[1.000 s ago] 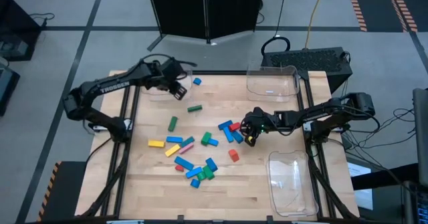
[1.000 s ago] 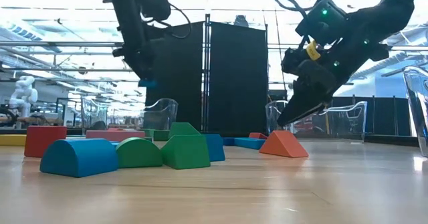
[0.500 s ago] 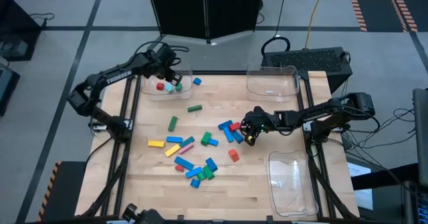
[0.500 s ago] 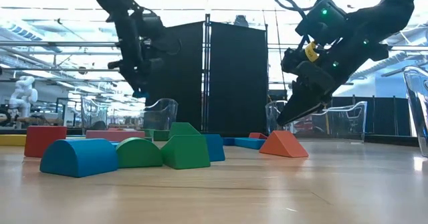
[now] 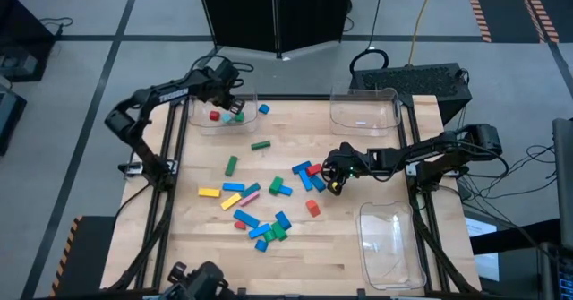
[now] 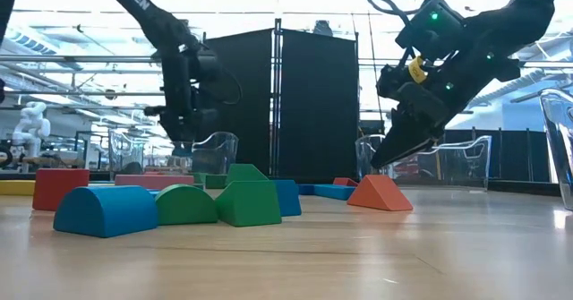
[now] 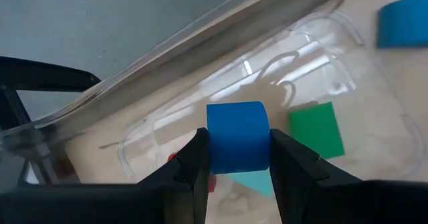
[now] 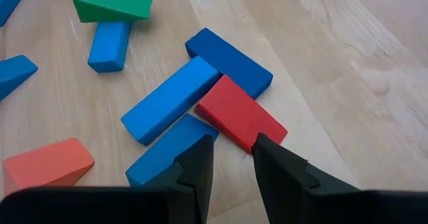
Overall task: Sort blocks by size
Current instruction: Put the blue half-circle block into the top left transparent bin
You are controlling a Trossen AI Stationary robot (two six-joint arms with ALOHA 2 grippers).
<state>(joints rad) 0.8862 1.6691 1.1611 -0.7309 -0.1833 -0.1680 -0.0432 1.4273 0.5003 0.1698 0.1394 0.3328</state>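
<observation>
Two risks stand out. The left gripper [image 7: 235, 158], jaws clamped on a small blue block [image 7: 237, 136], hangs over the tray [image 5: 246, 97] at the surface's far left corner; released off-centre, it could bounce out. The right gripper [image 8: 231, 158], jaws slightly apart and empty, could scatter the red block [image 8: 239, 114] mid-surface.

Worktop [image 5: 358, 246]: pale wood, dark frame along its edges.
Clear trays: one [image 5: 199, 119] at the far left corner, one [image 5: 364, 109] at the far edge toward the right, one [image 5: 389, 243] at the near right corner.
Black box [image 5: 421, 81]: beyond the far right corner.
Dark panel [image 5: 273, 13]: standing behind the far edge.
Floor [image 5: 81, 31]: grey.
</observation>
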